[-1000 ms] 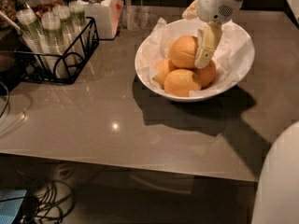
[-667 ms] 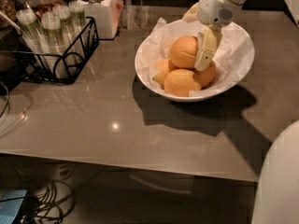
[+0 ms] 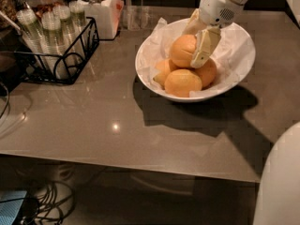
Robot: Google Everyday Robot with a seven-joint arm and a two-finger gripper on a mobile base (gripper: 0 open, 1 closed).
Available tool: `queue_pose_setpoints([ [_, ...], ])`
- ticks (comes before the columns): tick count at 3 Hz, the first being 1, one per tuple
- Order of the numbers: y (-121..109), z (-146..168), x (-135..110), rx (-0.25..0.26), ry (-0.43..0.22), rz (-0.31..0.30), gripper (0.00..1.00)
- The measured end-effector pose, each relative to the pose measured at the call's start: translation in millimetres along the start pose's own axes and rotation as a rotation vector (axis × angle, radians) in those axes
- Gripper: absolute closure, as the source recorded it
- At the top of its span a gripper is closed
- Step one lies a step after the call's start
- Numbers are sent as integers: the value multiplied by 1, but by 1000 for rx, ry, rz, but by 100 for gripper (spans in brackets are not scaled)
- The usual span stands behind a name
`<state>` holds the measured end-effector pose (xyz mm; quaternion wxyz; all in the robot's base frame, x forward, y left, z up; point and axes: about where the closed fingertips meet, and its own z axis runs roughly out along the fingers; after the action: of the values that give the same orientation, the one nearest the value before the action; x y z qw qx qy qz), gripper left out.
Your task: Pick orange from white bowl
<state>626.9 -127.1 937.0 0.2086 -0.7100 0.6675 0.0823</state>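
Note:
The white bowl [image 3: 243,55], wide, shallow and lined with crumpled white paper, stands at the back right of the grey table. Several oranges are piled in it. The topmost orange [image 3: 180,50] rests on the others; I see no stem dot on it. My gripper [image 3: 201,45] reaches down from the upper right into the bowl. It sits against the right side and top of that topmost orange, which still lies on the pile. Part of the gripper is hidden behind the fruit.
A black wire rack [image 3: 56,55] with clear bottles stands at the back left. A white lidded jar [image 3: 99,11] stands beside it. The table's front edge [image 3: 140,165] runs across below, with cables on the floor. A white part of the robot [image 3: 281,182] fills the lower right corner.
The gripper has shifted slightly lower against the topmost orange. The oranges and the bowl have not moved.

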Motion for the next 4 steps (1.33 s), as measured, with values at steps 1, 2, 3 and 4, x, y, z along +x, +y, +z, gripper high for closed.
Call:
queue_pose_setpoints([
  [1, 0, 0, 0, 0, 0, 0, 66],
  [2, 0, 0, 0, 0, 0, 0, 89],
  [3, -6, 0, -11, 22, -18, 4, 100],
  [4, 10, -16, -32, 29, -18, 17, 100],
])
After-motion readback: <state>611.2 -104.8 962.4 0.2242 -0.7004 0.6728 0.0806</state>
